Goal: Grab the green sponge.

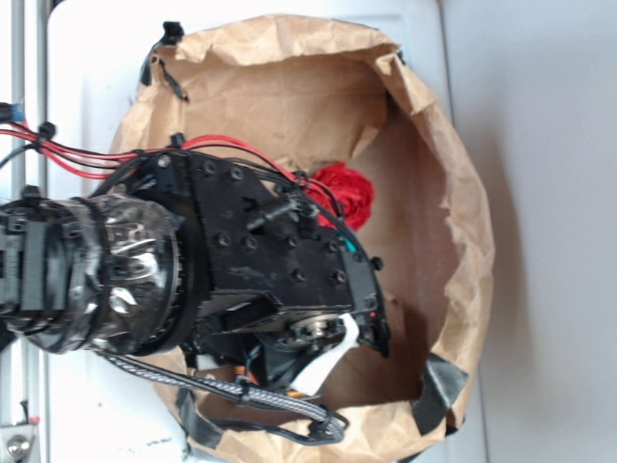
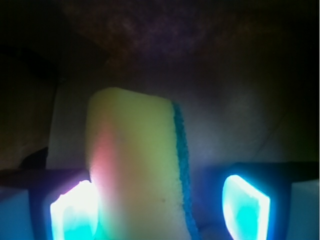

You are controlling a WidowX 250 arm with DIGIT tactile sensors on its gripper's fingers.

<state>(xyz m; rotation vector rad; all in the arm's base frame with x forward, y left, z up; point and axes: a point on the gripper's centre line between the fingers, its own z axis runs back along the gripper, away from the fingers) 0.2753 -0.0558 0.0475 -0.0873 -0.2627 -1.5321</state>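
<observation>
Glowing fingertip pads (image 2: 75,212) fill the bottom of the wrist view, one at lower left and one at lower right, lit bright cyan. Between them stands the green sponge (image 2: 135,170), a yellow foam block with a thin blue-green scouring layer along its right edge. Its left face lies against the left pad, while a dark gap separates its scouring edge from the right pad, so the gripper (image 2: 160,210) is spread around the sponge rather than pinching it. Beyond the sponge the surface is dim and brownish, probably paper, though the view is too dark to be sure.

From the exterior view, the black robot arm (image 1: 260,260) reaches from the left into a crumpled brown paper bag (image 1: 453,193) whose rim is rolled open. A red rose-like wad of paper (image 1: 347,191) lies inside the bag just beyond the arm's wrist. The arm hides the sponge here. Red wires (image 1: 77,156) run along the arm's upper side, and a braided cable (image 1: 222,388) trails beneath it.
</observation>
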